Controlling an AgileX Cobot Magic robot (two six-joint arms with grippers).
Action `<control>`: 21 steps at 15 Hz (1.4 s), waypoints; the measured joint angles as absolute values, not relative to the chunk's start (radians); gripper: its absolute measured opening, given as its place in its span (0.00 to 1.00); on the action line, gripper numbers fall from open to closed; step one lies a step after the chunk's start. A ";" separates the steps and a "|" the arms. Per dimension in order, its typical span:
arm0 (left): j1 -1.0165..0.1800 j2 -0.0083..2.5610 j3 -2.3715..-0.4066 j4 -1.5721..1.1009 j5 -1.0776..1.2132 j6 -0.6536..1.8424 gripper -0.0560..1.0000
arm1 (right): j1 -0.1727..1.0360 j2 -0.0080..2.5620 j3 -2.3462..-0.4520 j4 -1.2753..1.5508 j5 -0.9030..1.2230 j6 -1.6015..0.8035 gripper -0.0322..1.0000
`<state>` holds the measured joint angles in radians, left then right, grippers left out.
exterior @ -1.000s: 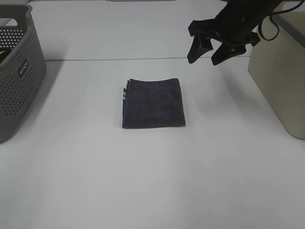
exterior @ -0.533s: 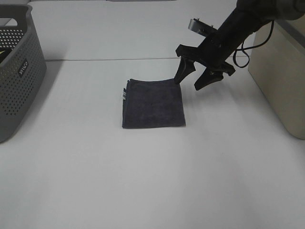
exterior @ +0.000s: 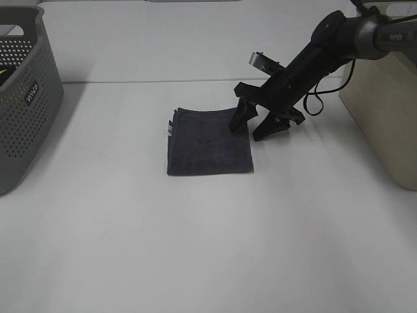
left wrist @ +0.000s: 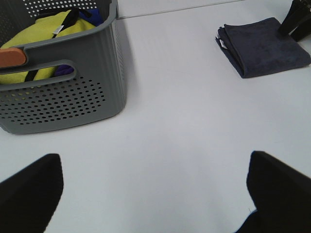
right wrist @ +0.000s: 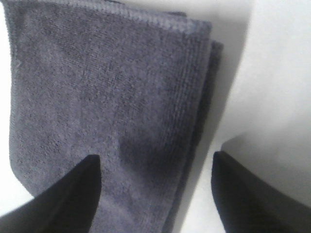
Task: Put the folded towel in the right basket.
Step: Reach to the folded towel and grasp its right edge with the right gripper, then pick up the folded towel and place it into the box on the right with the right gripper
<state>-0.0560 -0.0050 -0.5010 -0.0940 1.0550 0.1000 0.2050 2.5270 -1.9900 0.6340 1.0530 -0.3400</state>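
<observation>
The folded dark grey towel lies flat on the white table, mid-scene; it also shows in the left wrist view and fills the right wrist view. My right gripper is open and down at the towel's far right edge, one finger over the towel, the other over bare table beside it. The beige right basket stands at the right edge. My left gripper is open and empty, far from the towel, near the grey basket.
A grey perforated basket stands at the left edge, holding yellow and blue cloth. The white table stretches in front of the towel.
My right gripper has come down and leftward from above the table's back right to the towel's right edge, staying open. The towel has not moved.
</observation>
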 joint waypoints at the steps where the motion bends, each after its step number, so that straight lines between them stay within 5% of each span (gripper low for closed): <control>1: -0.056 -0.005 -0.501 -0.094 1.055 0.100 0.98 | 0.205 2.539 -1.990 0.679 1.053 -0.370 0.62; 4: -0.056 -0.005 -0.501 -0.094 1.055 0.100 0.98 | 0.219 2.555 -1.990 0.699 1.050 -0.390 0.32; 5: -0.056 -0.005 -0.501 -0.094 1.055 0.100 0.98 | 0.230 2.558 -1.990 0.701 1.049 -0.396 0.10; 14: -0.056 -0.005 -0.501 -0.094 1.055 0.100 0.98 | 0.230 2.399 -2.060 0.672 1.097 -0.396 0.08; 21: -0.056 -0.005 -0.501 -0.094 1.055 0.100 0.98 | 0.230 2.073 -2.060 0.274 1.111 -0.253 0.08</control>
<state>-0.0560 -0.0050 -0.5010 -0.0940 1.0550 0.1000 0.2300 2.0730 -2.0600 0.2740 1.1110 -0.2530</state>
